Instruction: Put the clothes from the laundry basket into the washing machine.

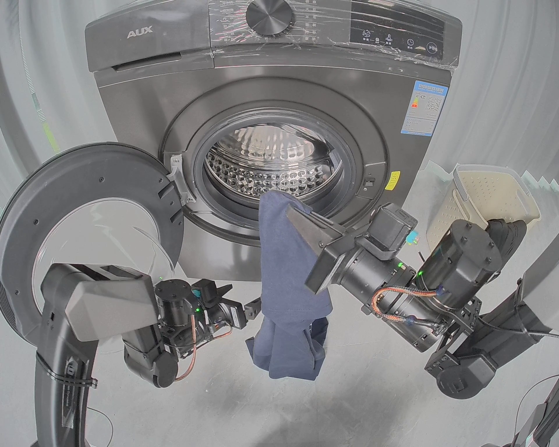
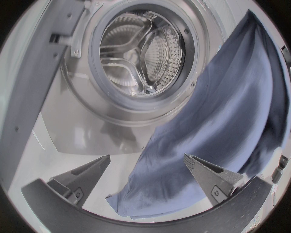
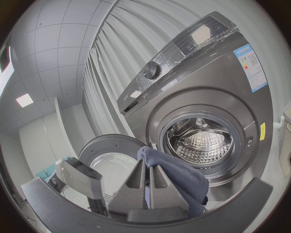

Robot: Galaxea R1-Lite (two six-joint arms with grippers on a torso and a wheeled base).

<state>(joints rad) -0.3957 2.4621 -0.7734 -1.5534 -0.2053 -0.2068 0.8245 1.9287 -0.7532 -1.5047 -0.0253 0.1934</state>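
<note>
A blue garment (image 1: 288, 279) hangs before the open washing machine (image 1: 174, 99), clamped in the right tool (image 1: 291, 213) — the left tool (image 2: 147, 158) waits beside it, fingers apart.

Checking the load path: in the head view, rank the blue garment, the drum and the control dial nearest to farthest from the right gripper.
1. The blue garment, held in the right gripper.
2. The drum, straight behind it.
3. The control dial, top panel.

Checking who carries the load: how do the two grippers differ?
The right gripper is shut on the blue garment; the left gripper is open, holding nothing. The right gripper is up at the washing machine opening; the left gripper is lower, beside the garment's hanging end. Both face the machine.
</note>
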